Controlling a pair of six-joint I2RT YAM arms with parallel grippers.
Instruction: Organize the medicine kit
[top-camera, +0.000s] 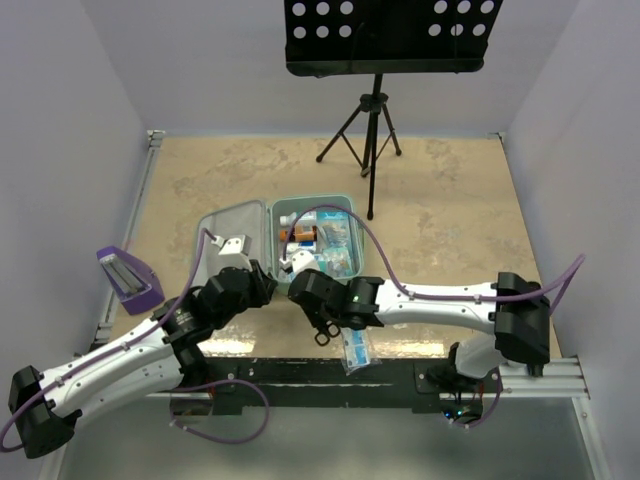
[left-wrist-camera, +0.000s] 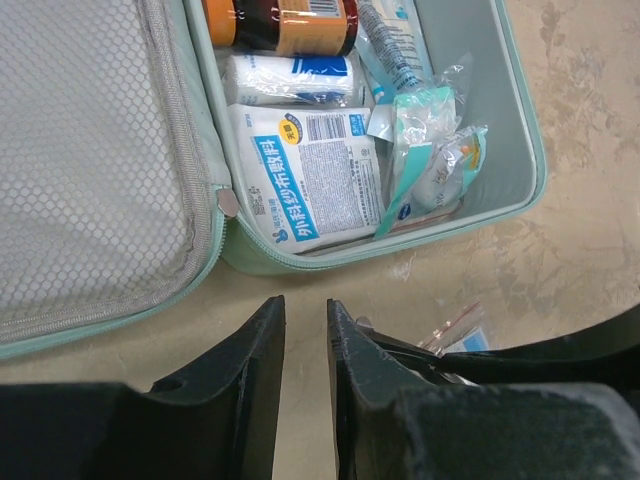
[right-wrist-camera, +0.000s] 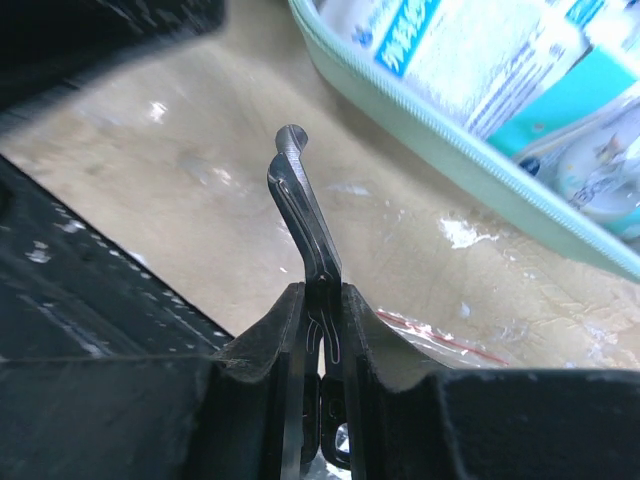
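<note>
The kit (top-camera: 226, 217) is seen lying open at the middle of the table (top-camera: 450, 200), its mesh-lined lid folded out flat to the left and its tray to the right. The tray is packed: a brown bottle (left-wrist-camera: 290, 20) with an orange label is lodged near the middle, a wrapped white roll (left-wrist-camera: 290, 78) is set just below it, and a white packet (left-wrist-camera: 310, 175) printed in blue is laid against the near wall. Clear-wrapped items (left-wrist-camera: 430, 150) are crowded beside the packet on its right.

The left gripper (left-wrist-camera: 305, 320) is held just off the near edge of the kit, about level with the hinge. Its fingers (left-wrist-camera: 260, 370) are parted by a narrow gap through which bare table is seen; nothing is gripped.

The right gripper (right-wrist-camera: 320, 300) is clenched on scissors (right-wrist-camera: 305, 220), whose bent metal tip is pointed up past the fingertips above the table, near the kit's mint rim. In the overhead view the dark handle loops are seen hanging under the right wrist.

A clear zip bag (top-camera: 355, 352) is left on the table at the near edge, under the right arm. A purple holder (top-camera: 130, 278) is placed at the left edge, well apart from the kit. A black music stand (top-camera: 385, 35) on a tripod is stood at the far side.
</note>
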